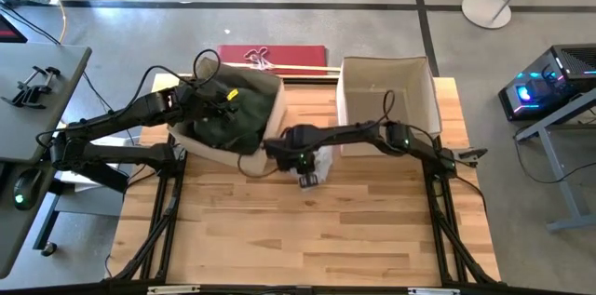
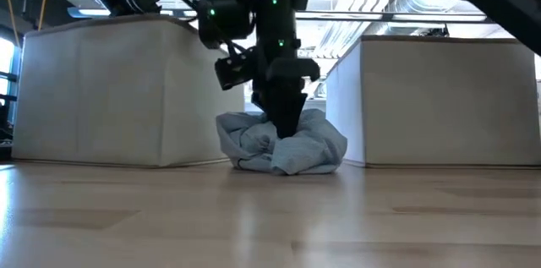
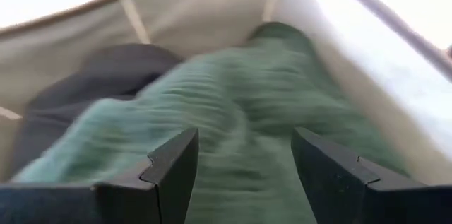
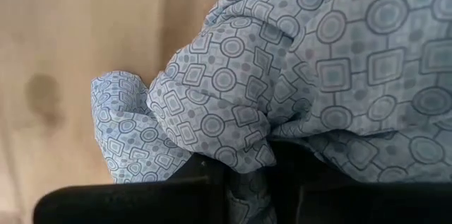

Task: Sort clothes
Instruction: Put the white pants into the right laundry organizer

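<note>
A light blue-grey patterned garment [image 2: 292, 148] lies crumpled on the table between two beige fabric boxes, and also shows in the high view [image 1: 322, 159]. My right gripper [image 2: 286, 128] points down into it and is shut on it. My left gripper [image 3: 244, 164] is open above the left box [image 1: 207, 151], just over a dark green garment [image 3: 240, 97] that lies in that box. A dark grey-brown garment [image 3: 99, 75] lies beside the green one in the box. The plaid shirt and the small black garment are not in view. My right gripper pinches a bunched fold [image 4: 244, 155] at the top of the light patterned garment between its two fingers, several layers together. The fingers come from above, pointing down. The garment's bulk rests on the table, slack around the fingers [image 2: 287, 116].
The left box [image 2: 110, 90] and the right box [image 2: 448, 99] stand at the table's far side, with a narrow gap between them where the garment lies. The right box [image 1: 386, 90] shows a bare inside. A red flat object [image 1: 270, 55] lies behind the table. The near half of the tabletop [image 1: 307, 239] is bare wood.
</note>
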